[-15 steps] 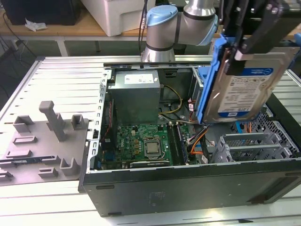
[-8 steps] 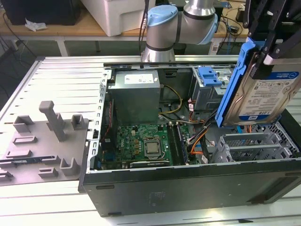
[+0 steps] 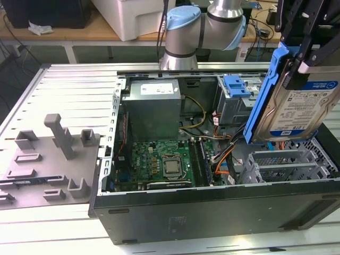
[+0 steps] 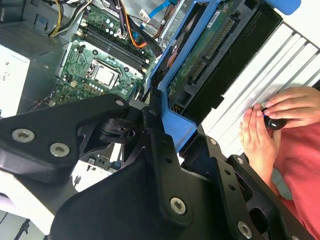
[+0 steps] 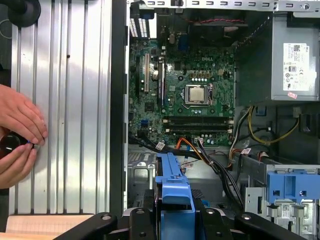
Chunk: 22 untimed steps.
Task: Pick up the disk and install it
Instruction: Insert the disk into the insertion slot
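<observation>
Carrying is the step in hand, I judge: the tool (image 3: 302, 62), clamped on the disk (image 3: 297, 109), holds it tilted in the air above the drive cage (image 3: 281, 166) of the open case (image 3: 212, 218), and seating calls for squaring its blue rails (image 3: 264, 85) to that bay.

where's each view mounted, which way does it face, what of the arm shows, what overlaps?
Exterior view: off the arm, looking down across the open computer case toward the arm; the pincer holds the disk raised at the exterior view's right.
First wrist view: at the wrist, looking down into the case at the motherboard; pincer links show.
Second wrist view: at the wrist, looking along the pincer's linkage at the disk's underside.
Shared: both wrist views show the motherboard and a person's hands.
</observation>
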{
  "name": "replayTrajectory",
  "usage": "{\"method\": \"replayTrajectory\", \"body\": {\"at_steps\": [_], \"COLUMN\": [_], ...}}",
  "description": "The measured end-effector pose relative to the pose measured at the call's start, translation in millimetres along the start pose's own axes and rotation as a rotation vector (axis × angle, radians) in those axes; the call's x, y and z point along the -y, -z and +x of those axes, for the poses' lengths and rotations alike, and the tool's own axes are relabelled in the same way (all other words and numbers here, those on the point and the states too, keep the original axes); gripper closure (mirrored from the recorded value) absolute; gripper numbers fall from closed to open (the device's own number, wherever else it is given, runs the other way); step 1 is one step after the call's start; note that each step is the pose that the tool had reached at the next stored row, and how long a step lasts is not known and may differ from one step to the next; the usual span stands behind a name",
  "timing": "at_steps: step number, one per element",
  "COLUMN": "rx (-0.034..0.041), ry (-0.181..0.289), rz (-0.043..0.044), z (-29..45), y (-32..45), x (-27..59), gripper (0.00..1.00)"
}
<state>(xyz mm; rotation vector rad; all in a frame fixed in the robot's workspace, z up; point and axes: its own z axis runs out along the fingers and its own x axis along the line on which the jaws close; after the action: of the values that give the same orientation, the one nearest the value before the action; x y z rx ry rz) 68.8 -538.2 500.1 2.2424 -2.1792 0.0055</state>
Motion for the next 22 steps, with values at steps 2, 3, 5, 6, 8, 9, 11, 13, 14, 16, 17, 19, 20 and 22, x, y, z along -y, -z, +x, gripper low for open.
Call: {"method": "replayTrajectory", "body": {"at_steps": [2, 3, 5, 6, 8, 9, 11, 13, 14, 16, 17, 19, 20, 22], "rx": [0.0002, 0.0002, 0.0004, 0.0013, 0.0023, 0.0025, 0.0030, 0.0033, 0.0039, 0.0042, 0.0043, 0.0045, 0.0043, 0.0043], "ry": [0.000, 0.000, 0.000, -0.001, -0.005, -0.008, -0.016, -0.027, -0.035, -0.047, -0.052, -0.054, -0.054, -0.054], "rz": [0.0000, 0.0000, 0.0000, 0.0001, 0.0000, 0.0000, -0.0001, -0.0002, -0.0003, -0.0004, -0.0005, -0.0005, -0.0005, -0.0005], "z": [0.0, 0.0, 0.0, 0.0, 0.1, 0.1, 0.1, 0.2, 0.2, 0.3, 0.3, 0.4, 0.4, 0.4], "y": [-0.3, -0.4, -0.5, -0.6, -0.7, -0.7, -1.0, -1.4, -1.8, -2.3, -2.5, -3.1, -3.5, -4.0], "x": [0.0, 0.0, 0.2, 1.1, 3.2, 4.3, 5.6, 7.0, 8.0, 10.4, 12.2, 15.9, 18.0, 19.6], "gripper": [0.63, 0.63, 0.63, 0.63, 0.63, 0.63, 0.63, 0.63, 0.63, 0.63, 0.63, 0.63, 0.63, 0.63]}}
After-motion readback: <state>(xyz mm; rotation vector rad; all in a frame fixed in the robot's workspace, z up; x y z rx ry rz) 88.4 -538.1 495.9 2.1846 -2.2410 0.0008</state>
